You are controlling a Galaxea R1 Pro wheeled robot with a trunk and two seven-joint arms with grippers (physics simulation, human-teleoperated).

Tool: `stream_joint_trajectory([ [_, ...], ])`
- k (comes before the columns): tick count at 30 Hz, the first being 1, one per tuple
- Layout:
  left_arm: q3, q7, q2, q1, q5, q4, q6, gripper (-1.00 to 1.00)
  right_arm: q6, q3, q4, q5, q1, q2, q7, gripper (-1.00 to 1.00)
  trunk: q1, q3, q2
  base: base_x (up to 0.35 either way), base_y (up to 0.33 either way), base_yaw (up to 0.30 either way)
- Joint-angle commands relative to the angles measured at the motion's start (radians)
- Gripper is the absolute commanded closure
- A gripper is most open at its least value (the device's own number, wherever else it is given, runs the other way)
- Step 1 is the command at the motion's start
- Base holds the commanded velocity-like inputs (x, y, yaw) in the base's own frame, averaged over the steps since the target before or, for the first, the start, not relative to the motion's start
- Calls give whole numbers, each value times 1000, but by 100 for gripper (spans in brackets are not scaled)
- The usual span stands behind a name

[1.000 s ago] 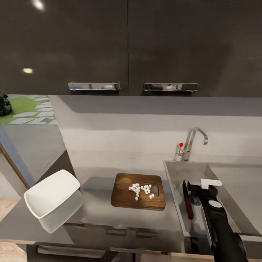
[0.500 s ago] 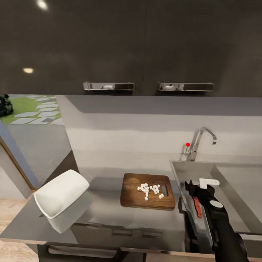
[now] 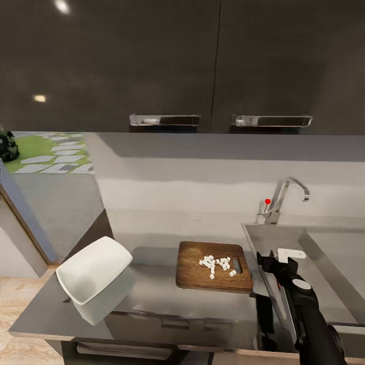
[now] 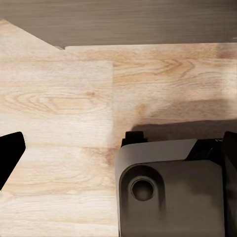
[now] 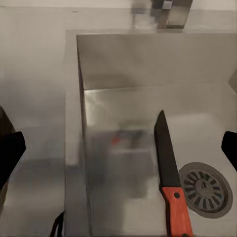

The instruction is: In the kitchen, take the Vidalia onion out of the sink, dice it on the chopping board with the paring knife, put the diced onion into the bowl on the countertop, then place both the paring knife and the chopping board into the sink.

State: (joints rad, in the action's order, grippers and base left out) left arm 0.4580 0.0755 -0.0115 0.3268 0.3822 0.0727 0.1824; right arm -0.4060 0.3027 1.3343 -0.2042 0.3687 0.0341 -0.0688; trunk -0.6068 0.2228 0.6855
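The dark wooden chopping board (image 3: 195,274) lies on the grey countertop (image 3: 152,296) just left of the sink (image 3: 329,248), with several small white onion cubes (image 3: 218,263) on it near its handle slot. The white bowl (image 3: 94,269) sits tilted at the counter's left end. In the right wrist view the paring knife (image 5: 169,173), orange-red handle and dark blade, lies flat on the floor of the sink (image 5: 148,64) beside the round drain (image 5: 205,188). My right gripper (image 3: 276,262) (image 5: 121,148) hangs open over the sink's left edge, holding nothing. My left gripper (image 4: 118,153) is open above the wooden floor.
The chrome tap (image 3: 286,197) with its red knob (image 3: 267,201) stands behind the sink. Dark glossy wall cabinets (image 3: 177,61) with chrome handles hang over the counter. The counter ends just left of the bowl. Part of my own base (image 4: 170,192) is in the left wrist view.
The whole head view has shifted, so bowl, board and sink sit further right in the picture: the camera moved. The knife, seen beside my right arm before, is now hidden behind it there.
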Motion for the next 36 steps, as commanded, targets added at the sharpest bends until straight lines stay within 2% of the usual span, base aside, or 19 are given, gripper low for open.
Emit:
stream_joint_trajectory([
  [1, 8, 0, -1, 2, 7, 4, 6, -100, -5, 3, 2, -10, 1, 1, -7, -100, 0, 2, 1, 0, 178, 0],
  [22, 8, 0, -1, 2, 7, 4, 6, -100, -5, -1, 2, -9, 1, 5, -7, -100, 0, 2, 1, 0, 96, 0],
  [36, 8, 0, -2, 2, 7, 4, 6, -100, -5, -8, 0, -7, 1, 11, -7, -100, 0, 2, 1, 0, 12, 0],
])
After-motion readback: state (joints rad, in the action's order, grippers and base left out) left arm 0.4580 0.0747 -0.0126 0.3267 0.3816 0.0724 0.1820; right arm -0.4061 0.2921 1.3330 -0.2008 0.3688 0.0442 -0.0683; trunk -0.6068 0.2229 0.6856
